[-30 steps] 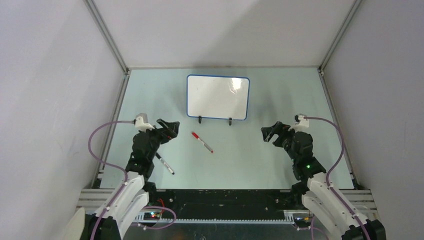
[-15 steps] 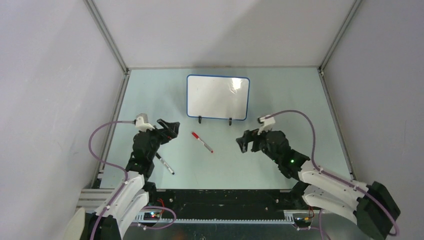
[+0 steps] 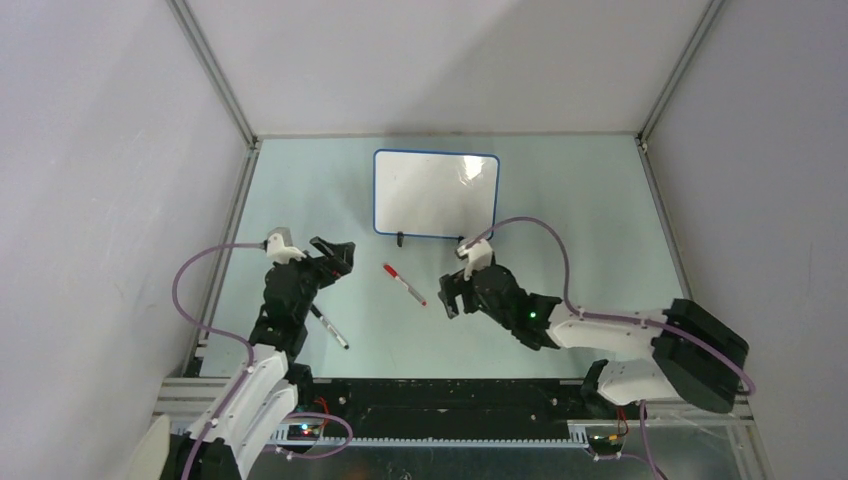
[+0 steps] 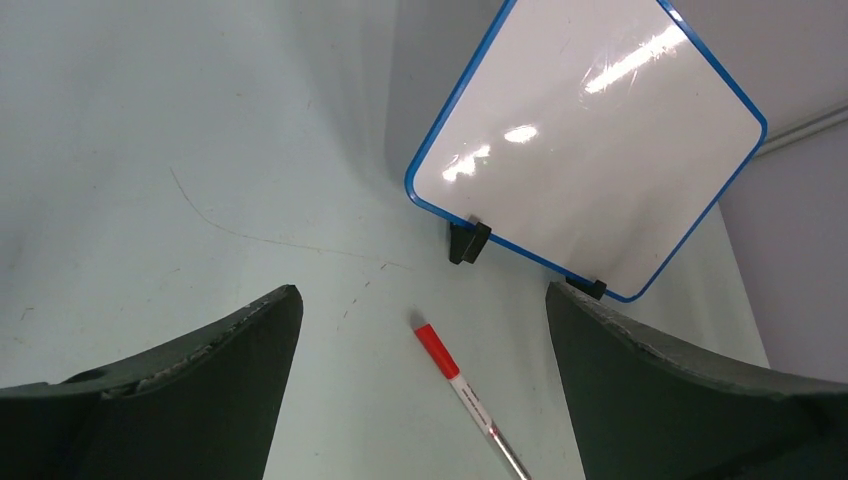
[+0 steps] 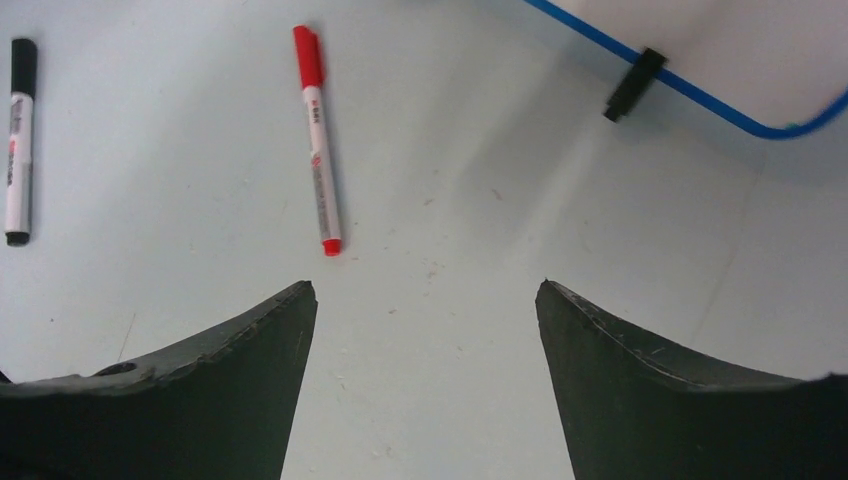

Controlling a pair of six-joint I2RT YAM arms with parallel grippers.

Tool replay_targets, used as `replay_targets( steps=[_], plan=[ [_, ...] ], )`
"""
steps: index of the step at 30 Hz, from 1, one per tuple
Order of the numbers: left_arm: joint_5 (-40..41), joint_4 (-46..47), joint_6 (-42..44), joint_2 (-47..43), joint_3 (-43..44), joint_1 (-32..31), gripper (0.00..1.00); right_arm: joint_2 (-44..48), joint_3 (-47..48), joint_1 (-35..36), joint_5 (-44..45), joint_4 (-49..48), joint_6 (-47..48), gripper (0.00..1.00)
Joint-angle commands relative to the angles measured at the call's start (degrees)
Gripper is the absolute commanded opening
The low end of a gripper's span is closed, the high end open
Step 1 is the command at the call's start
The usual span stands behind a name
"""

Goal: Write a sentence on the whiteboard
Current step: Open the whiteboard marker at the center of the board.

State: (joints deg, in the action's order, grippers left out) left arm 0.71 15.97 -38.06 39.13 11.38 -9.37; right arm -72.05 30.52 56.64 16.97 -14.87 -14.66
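The whiteboard (image 3: 436,195) stands on two black clip feet at the back middle of the table, its blue-rimmed face (image 4: 590,150) bare white. No sentence shows on it. A red marker (image 3: 404,284) lies capped on the table in front of the board, also in the left wrist view (image 4: 462,385) and the right wrist view (image 5: 317,140). My left gripper (image 3: 340,258) hovers open to the left of that marker, jaws wide (image 4: 422,300) and empty. My right gripper (image 3: 450,297) stands open just right of the marker, nothing between its fingers (image 5: 425,290).
A black marker (image 3: 329,328) lies near the left arm, also at the left edge of the right wrist view (image 5: 17,140). The board's blue rim (image 5: 700,95) and one clip foot (image 5: 633,84) sit just beyond the right gripper. Grey walls enclose the pale green table (image 3: 560,200).
The right arm has swung left across the table, from the right side to just right of the red marker. The left arm has barely moved. Both grippers stay open.
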Motion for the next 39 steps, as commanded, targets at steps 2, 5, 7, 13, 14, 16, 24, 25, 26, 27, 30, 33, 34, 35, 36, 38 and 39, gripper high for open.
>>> replay_targets(
  steps=[2, 5, 7, 13, 14, 16, 24, 25, 26, 27, 30, 33, 34, 35, 36, 38, 39],
  plan=[
    [2.30, -0.21, 0.35, -1.32, 2.47, -0.13, 0.99, -7.49, 9.30, 5.45, 5.94, -0.63, 4.04, 0.80],
    [2.43, -0.35, 0.36, -1.50, 2.60, -0.18, 0.99, -10.84, 12.47, 6.77, 3.80, 2.66, 5.05, 0.78],
    [2.46, -0.37, 0.31, -1.55, 2.62, -0.19, 0.99, -13.41, 13.75, 7.12, 1.98, 3.05, 5.47, 0.77],
    [2.39, -0.25, 0.11, -1.10, 2.67, -0.15, 0.99, -19.41, 18.21, 7.82, 0.82, 6.61, 5.61, 0.69],
    [2.38, -0.26, 0.05, -1.00, 2.68, -0.13, 0.99, -20.26, 19.65, 7.80, 0.09, 8.17, 5.54, 0.67],
    [2.29, -0.25, 0.01, -0.77, 2.81, -0.17, 0.99, -22.54, 21.72, 7.84, -0.49, 10.36, 4.92, 0.65],
    [2.26, -0.50, -0.08, -0.30, 3.16, -0.13, 0.99, -28.66, 26.24, 7.47, -2.37, 14.30, 3.70, 0.64],
    [2.27, -0.50, -0.08, -0.29, 3.19, -0.15, 0.99, -29.10, 27.06, 7.36, -2.95, 15.52, 3.22, 0.61],
    [2.28, -0.50, -0.12, -0.22, 3.18, -0.14, 0.99, -29.99, 27.45, 7.00, -3.46, 16.25, 3.05, 0.59],
    [2.23, -0.52, -0.16, -0.17, 3.16, -0.13, 0.99, -30.38, 28.09, 6.73, -4.74, 17.06, 2.48, 0.54],
    [2.19, -0.51, -0.24, 0.00, 3.23, -0.16, 0.99, -31.22, 28.42, 5.01, -7.61, 17.54, 0.97, 0.48],
    [2.19, -0.43, -0.38, 0.19, 3.21, -0.15, 0.99, -31.85, 28.91, 4.01, -8.48, 18.79, 0.23, 0.43],
    [2.12, -0.37, -0.40, 0.34, 3.28, -0.14, 0.99, -32.28, 29.45, 3.96, -8.24, 19.25, 0.28, 0.37],
    [2.03, -0.35, -0.43, 0.42, 3.36, -0.13, 0.99, -32.50, 29.78, 4.01, -7.56, 20.05, 0.56, 0.34],
    [1.97, -0.28, -0.47, 0.59, 3.38, -0.17, 0.99, -32.84, 30.39, 4.05, -7.21, 20.54, 0.71, 0.25],
    [1.79, -0.14, -0.60, 1.04, 3.40, -0.20, 0.99, -33.17, 31.15, 4.42, -5.21, 22.06, 1.09, 0.08],
    [1.72, -0.10, -0.60, 1.26, 3.44, -0.16, 0.99, -33.09, 31.38, 4.54, -4.59, 22.55, 1.22, 0.03]
  ],
)
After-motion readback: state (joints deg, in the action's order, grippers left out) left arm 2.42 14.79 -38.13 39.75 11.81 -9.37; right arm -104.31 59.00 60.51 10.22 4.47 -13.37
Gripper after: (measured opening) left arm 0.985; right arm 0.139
